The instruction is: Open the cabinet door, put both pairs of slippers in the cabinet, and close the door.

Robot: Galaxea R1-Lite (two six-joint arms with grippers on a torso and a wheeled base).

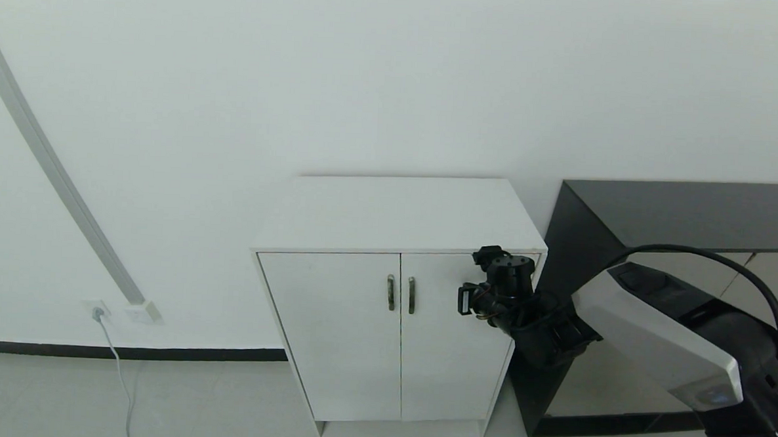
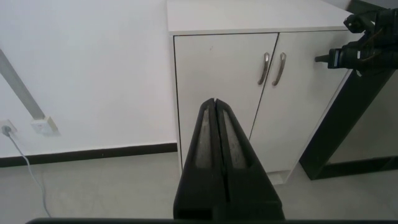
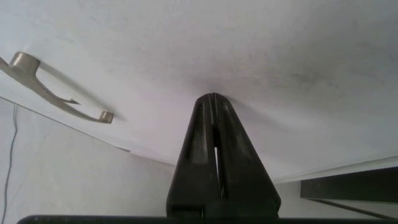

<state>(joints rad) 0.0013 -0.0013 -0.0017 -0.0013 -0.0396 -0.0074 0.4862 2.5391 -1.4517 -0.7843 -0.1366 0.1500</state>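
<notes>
The white cabinet (image 1: 357, 335) stands against the wall with both doors shut; its two metal handles (image 1: 401, 294) meet at the centre seam. My right gripper (image 1: 472, 299) is up against the upper right part of the right door (image 1: 449, 352). In the right wrist view its fingers (image 3: 214, 102) are shut, tips at the door panel, with a door handle (image 3: 59, 94) off to one side. My left gripper (image 2: 215, 102) is shut and holds nothing, hanging well back from the cabinet (image 2: 224, 81) and level with the left door. The left wrist view also shows the right gripper (image 2: 326, 58) by the right door.
A black cabinet (image 1: 625, 216) with glossy fronts stands directly right of the white one. A slanted cable duct (image 1: 50, 158) runs down the wall to a socket (image 1: 98, 311) with a cord. Bare floor (image 1: 158, 399) lies left of the cabinet.
</notes>
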